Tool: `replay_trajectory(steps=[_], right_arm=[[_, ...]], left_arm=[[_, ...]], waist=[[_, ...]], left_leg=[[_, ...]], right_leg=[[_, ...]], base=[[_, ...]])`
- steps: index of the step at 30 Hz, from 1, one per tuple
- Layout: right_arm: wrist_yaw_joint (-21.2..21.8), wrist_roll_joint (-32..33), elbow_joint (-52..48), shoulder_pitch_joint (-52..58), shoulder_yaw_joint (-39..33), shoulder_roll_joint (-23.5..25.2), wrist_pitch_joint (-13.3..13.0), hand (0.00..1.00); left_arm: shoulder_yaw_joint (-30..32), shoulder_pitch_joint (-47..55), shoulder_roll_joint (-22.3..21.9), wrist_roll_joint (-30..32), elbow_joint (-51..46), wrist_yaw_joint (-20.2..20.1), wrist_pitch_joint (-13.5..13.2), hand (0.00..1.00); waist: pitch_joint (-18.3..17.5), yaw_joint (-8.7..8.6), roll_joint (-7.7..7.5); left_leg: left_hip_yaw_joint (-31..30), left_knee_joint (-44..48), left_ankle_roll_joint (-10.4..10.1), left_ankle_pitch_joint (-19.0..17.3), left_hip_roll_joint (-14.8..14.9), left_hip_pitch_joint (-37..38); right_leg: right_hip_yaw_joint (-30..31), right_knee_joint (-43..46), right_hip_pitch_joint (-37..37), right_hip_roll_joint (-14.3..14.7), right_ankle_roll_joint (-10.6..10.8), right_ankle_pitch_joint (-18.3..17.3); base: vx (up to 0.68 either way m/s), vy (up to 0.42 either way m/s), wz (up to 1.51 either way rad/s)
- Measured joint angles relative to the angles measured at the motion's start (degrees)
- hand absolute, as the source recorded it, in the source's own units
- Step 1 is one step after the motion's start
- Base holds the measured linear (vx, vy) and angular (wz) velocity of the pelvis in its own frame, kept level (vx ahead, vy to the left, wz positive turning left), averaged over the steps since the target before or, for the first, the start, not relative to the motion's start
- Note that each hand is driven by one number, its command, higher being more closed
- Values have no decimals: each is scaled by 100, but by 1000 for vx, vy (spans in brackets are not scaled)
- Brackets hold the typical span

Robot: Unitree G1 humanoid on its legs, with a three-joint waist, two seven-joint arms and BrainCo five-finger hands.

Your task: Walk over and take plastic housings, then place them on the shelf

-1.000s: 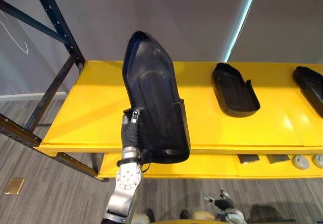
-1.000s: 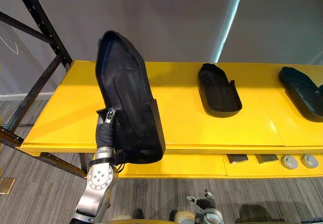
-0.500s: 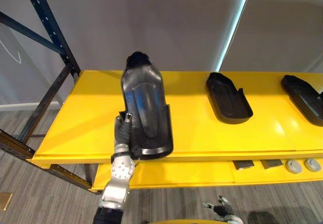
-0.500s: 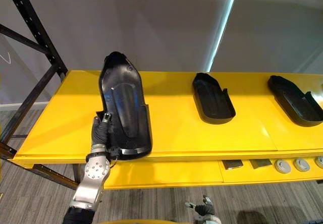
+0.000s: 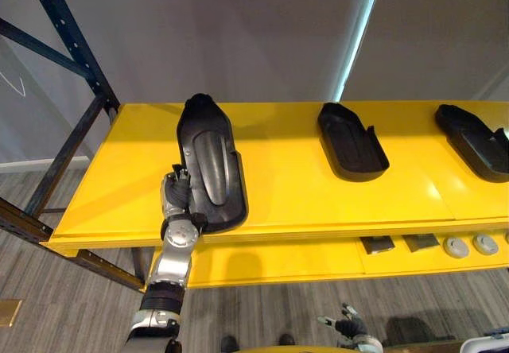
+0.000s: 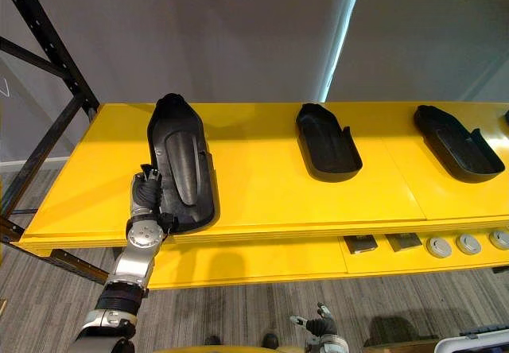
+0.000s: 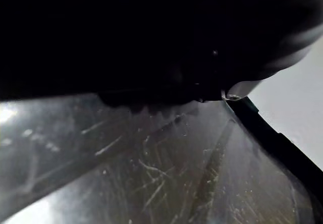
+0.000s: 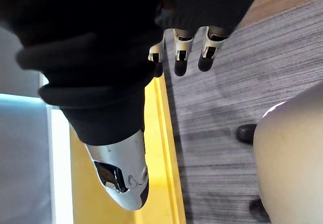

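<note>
Black, long plastic housing (image 5: 208, 162) is held above the yellow shelf's (image 5: 302, 198) left part. My left hand (image 5: 176, 197) is clasping its near edge, probably lowering it, and my right hand (image 5: 350, 326) is hanging slack-fingered.

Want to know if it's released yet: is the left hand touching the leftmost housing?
Touching. The left eye view shows the left hand clasping the near left edge of the housing, with no gap between them.

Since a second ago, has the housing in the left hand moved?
Yes: the housing has tipped down from upright above the yellow shelf and been lowered toward it, left hand gripping.
</note>
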Motion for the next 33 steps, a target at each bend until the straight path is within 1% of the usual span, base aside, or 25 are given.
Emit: replay_trajectory(steps=[1,5,7,13,18,22,24,25,28,33], right_arm=[[0,-5,-2,-11,0,0,0,0],[-3,-17,-8,-76,8,3,0,0],[-6,-35,-43,-79,8,5,-2,0],[-8,-46,-110,-69,7,12,3,0],[-9,-46,-129,-69,6,12,2,0],[-15,-45,-131,-68,6,13,8,0],[-19,-45,-139,-64,9,6,10,0],[-23,-43,-187,-39,11,5,9,0],[-22,-42,-196,-40,39,-35,17,0],[-7,-40,-213,-37,165,-88,20,0]], left_arm=[[39,-170,4,-13,110,18,16,0],[76,-644,81,-124,401,159,57,0],[77,-856,118,-220,416,218,128,0],[74,-1171,119,-244,542,240,138,0],[56,-1308,88,-455,548,344,136,0],[33,-1312,-72,-790,185,559,110,0],[-8,-1311,-98,-1003,-49,651,66,0],[-6,-1311,-199,-1118,-329,730,-6,0],[-56,-1313,-279,-1184,-839,809,-258,0],[-65,-1313,-429,-1182,-1269,858,-307,0]], waist=[[16,-7,-4],[131,-29,-64],[148,-33,-85],[153,-62,-83],[159,-62,-74],[170,-58,-68],[182,-58,-67],[195,-64,-58],[242,-27,-48],[242,-26,-50]], left_leg=[[0,0,-14,1,7,-73],[35,1,-18,5,8,-168],[93,2,9,22,0,-253],[123,22,9,23,-18,-260],[118,32,9,27,-7,-259],[79,2,42,51,-9,-250],[51,1,49,64,4,-226],[3,-1,49,61,18,-237],[-18,-1,47,62,7,-237],[-43,-1,37,76,-5,-233]], right_leg=[[1,-22,-30,2,15,23],[46,-19,-129,1,-9,66],[121,-18,-245,-2,-27,104],[149,-23,-257,1,-23,105],[150,-19,-255,29,-29,105],[136,21,-256,26,-42,110],[134,75,-256,17,-49,101],[124,76,-256,5,-49,100],[113,95,-256,-11,-46,101],[99,102,-249,-26,-29,120]], base=[[0,0,0],[21,8,-6],[55,18,-16],[80,13,-4],[9,1,0],[-61,12,3],[-65,19,5],[-47,11,9],[-54,32,6],[-6,6,0]])
